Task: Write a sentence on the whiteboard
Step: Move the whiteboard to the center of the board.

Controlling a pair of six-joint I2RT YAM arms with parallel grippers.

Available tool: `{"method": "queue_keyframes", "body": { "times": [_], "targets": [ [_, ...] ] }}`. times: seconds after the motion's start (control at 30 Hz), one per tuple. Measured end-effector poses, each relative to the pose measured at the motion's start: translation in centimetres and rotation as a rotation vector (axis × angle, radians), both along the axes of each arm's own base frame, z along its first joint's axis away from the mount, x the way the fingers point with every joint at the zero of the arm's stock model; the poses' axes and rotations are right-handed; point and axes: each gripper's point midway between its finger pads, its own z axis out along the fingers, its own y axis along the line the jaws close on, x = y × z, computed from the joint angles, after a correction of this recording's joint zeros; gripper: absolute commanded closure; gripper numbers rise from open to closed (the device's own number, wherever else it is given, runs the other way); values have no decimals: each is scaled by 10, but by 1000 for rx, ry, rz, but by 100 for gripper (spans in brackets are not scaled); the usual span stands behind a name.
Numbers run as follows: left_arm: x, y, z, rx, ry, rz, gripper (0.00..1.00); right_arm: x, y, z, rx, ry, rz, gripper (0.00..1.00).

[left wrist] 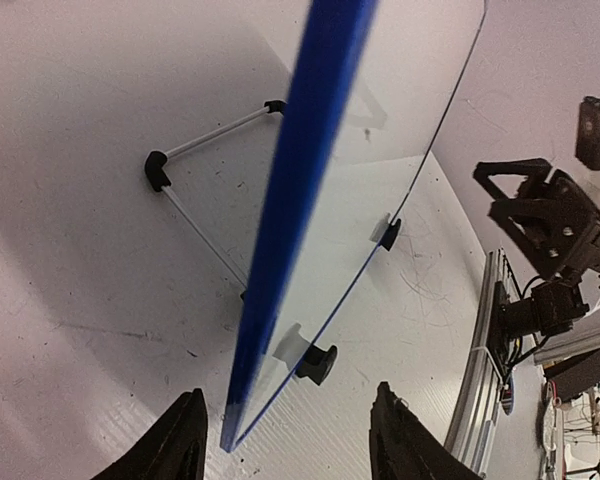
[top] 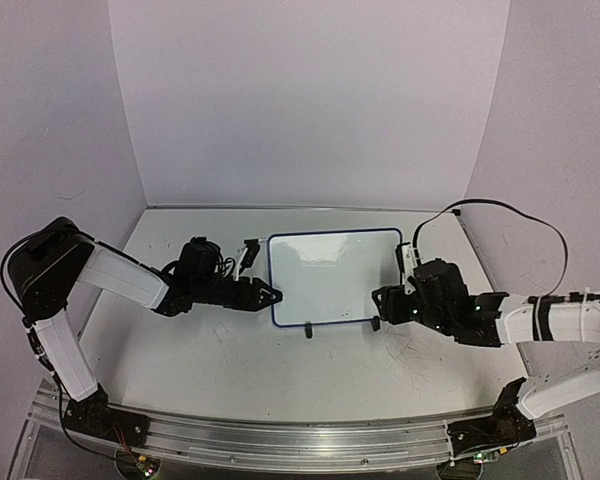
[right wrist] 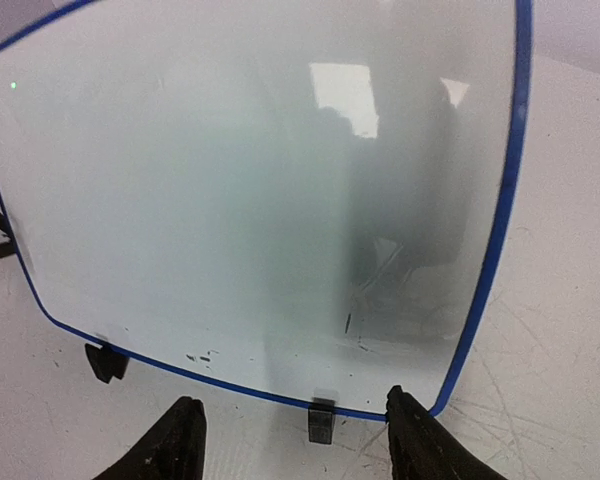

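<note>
The whiteboard (top: 335, 275) stands tilted on the table's middle, with a dark-blue frame, black feet (top: 308, 329) and a wire stand (left wrist: 210, 135) behind it. Its face (right wrist: 240, 180) is blank but for a few dark specks; no sentence shows, and no marker is in view. My left gripper (top: 271, 295) is open at the board's near left corner. In the left wrist view the blue edge (left wrist: 300, 170) runs down between its fingers (left wrist: 180, 445). My right gripper (top: 380, 305) is open and empty, facing the board's lower right corner (right wrist: 450, 395).
Grey walls close the table on three sides. An aluminium rail (top: 300, 435) with the arm bases runs along the near edge. A black cable (top: 500, 205) loops above the right arm. The tabletop near the right arm is scuffed (top: 415, 350).
</note>
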Motion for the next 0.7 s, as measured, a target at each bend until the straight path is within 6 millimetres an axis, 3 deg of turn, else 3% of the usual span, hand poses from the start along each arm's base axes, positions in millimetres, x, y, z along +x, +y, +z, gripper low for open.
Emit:
{"method": "queue_keyframes", "body": {
  "times": [0.13,0.23,0.6,0.67,0.7],
  "targets": [
    [3,-8,-6,-5,0,-33,72,-2,-10,36,48,-67,-27,36],
    [7,-13,-9,-8,-1,-43,78,-3,-16,51,59,-94,-42,36],
    [5,-34,-9,-22,-34,-85,83,-6,-22,45,26,-78,-54,36],
    [5,-38,-8,-27,-41,-90,79,-6,-22,45,26,-77,-54,37],
    [5,-38,-8,-27,-43,-90,72,-6,-22,45,26,-77,-54,36]
  ]
}}
